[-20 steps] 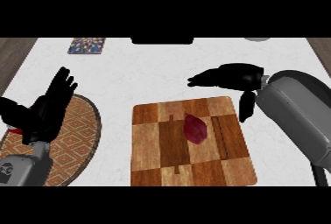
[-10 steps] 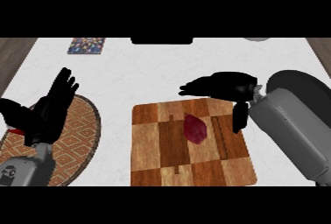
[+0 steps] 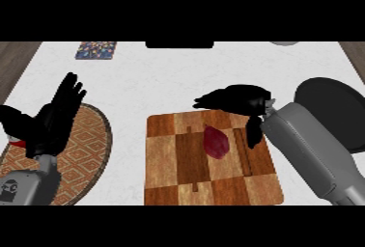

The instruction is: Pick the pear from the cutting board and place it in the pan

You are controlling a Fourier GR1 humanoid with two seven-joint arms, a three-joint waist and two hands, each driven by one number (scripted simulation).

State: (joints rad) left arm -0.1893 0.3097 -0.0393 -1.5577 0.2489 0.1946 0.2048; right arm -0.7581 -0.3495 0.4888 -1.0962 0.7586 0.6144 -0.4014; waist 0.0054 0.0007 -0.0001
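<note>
Hovering over the far edge of the cutting board [image 3: 178, 159], the robot's right hand [image 3: 239, 96] spreads its dark fingers [image 3: 206, 101] toward the view's left, while one digit, probably the thumb, hangs down over the board's right side. The fingers look relaxed and unclenched, grasping nothing.

The pear [image 3: 216, 142], a dark red shape, lies near the middle of the board, just below those fingers and just left of the hanging digit. A strip of wood appears to separate pear and digit, though the steep angle makes contact hard to rule out.

The pan [image 3: 335, 103], a dark round form, sits on the white counter [image 3: 157, 82] to the right of the hand, partly covered by the grey forearm [image 3: 314, 154].

The left hand [image 3: 50, 120] rests at the view's left, fingers straight and pointing up, holding nothing, above a woven oval mat [image 3: 89, 140]. Beyond its fingertips, near the counter's far edge, lies a small patterned square [image 3: 96, 49]. A black object [image 3: 179, 45] sits further right along the same edge, well beyond the right hand's fingers.
</note>
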